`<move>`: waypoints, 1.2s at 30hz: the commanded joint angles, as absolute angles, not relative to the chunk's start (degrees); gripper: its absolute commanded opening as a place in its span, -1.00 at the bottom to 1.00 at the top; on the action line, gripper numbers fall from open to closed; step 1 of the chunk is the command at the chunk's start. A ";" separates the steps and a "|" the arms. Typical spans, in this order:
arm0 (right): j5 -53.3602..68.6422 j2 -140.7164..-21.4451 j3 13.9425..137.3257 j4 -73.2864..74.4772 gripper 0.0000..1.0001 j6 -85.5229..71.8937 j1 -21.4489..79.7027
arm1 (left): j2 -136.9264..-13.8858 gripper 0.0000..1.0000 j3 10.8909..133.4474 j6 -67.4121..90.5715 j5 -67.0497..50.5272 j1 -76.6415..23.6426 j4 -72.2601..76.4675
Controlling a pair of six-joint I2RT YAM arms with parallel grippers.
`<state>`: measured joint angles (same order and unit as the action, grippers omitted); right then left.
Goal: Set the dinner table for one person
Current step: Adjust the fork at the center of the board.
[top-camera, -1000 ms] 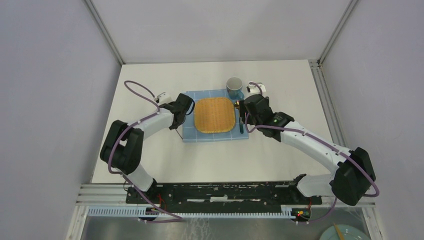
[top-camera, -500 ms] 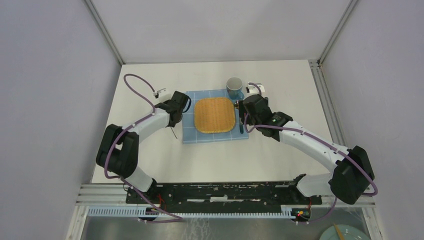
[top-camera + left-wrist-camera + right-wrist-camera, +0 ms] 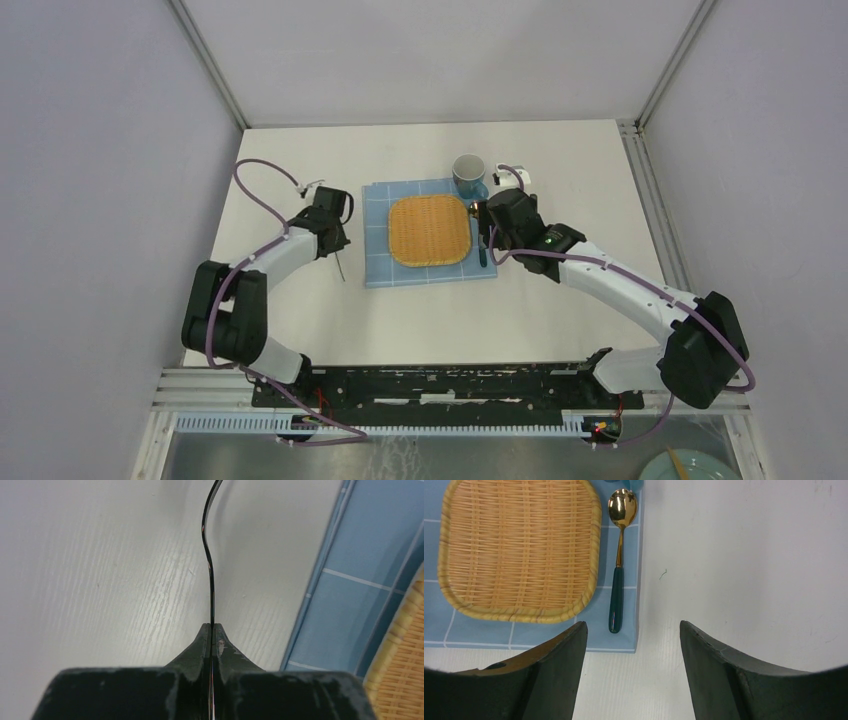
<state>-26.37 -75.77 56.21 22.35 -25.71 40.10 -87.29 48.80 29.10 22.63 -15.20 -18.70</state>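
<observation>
Two slim robot arms — left arm (image 3: 285, 248), right arm (image 3: 620, 282) — with white shells, bulky black joints and looping purple cables (image 3: 255, 163). A green light (image 3: 549, 240) dots the right forearm. Black, scuffed fingers (image 3: 150, 695).

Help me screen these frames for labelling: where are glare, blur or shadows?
Top external: even, diffuse light, faint shadows on the dinner table. Left wrist: the shut left gripper looks soft near the lens; the thin utensil it pinches shows a glint. Right wrist: sharp; glare on the gold-bowled spoon; bottom corners vignetted.
</observation>
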 commanded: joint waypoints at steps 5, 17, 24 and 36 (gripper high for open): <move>-26.76 -75.32 55.46 19.58 0.47 -26.45 39.93 | -83.52 -0.96 49.29 21.07 10.41 -12.72 -10.61; -27.19 -74.63 55.12 19.61 0.47 -26.51 39.85 | -86.55 -0.96 48.65 19.78 -3.67 -8.61 -6.54; -27.41 -74.45 55.19 19.62 0.47 -26.44 39.79 | -89.28 -0.96 49.31 19.83 -6.20 -7.60 -6.61; -27.42 -74.40 55.26 19.55 0.47 -26.46 39.68 | -93.06 -0.96 50.16 21.52 -6.88 -6.68 -7.92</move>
